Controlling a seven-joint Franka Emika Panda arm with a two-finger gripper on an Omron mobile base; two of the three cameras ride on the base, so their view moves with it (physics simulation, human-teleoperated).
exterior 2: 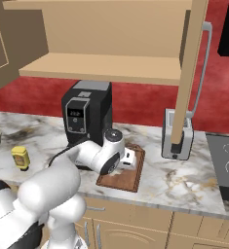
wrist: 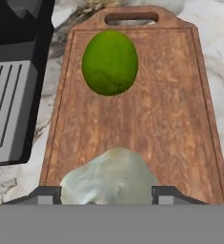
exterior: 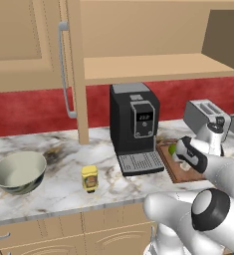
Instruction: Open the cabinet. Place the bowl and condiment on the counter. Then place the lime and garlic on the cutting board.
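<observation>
On the cutting board [wrist: 132, 119], the garlic [wrist: 108, 176] is pinched by the gripper [wrist: 106, 193]; bumpy, light, best held around its middle.

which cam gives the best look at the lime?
Hand view: the lime lies whole and unobstructed on the cutting board, beyond the pale garlic at the gripper. Left base view shows just a green sliver behind the arm. In the right base view I cannot make it out.
</observation>
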